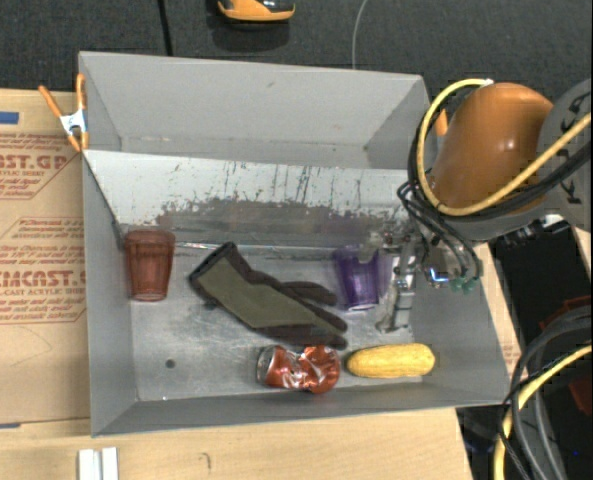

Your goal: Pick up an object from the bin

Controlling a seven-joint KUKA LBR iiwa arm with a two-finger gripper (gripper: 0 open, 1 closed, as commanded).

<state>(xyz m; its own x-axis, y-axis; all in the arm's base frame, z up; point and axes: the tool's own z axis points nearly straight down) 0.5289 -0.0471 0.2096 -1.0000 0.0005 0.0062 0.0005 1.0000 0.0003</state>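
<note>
Hanging below the orange-covered wrist, the tool [400, 303] stood low in the right part of the grey metal bin [256, 118]; whether it was wide or narrow could not be told. The bin's floor was scuffed and streaked along the back wall, and the bin sat on a pale wooden bench [276, 453]. Just left of the tool, touching or nearly so, stood a small purple cup [357, 276]. A yellow corn cob [391, 361] lay near the front wall, just below the tool. A crushed red can [299, 368] lay left of the cob, and a dark olive glove [266, 298] sprawled across the middle. A reddish-brown cup [148, 264] stood well apart by the left wall. Bare floor lay at the front left and right of the tool.
</note>
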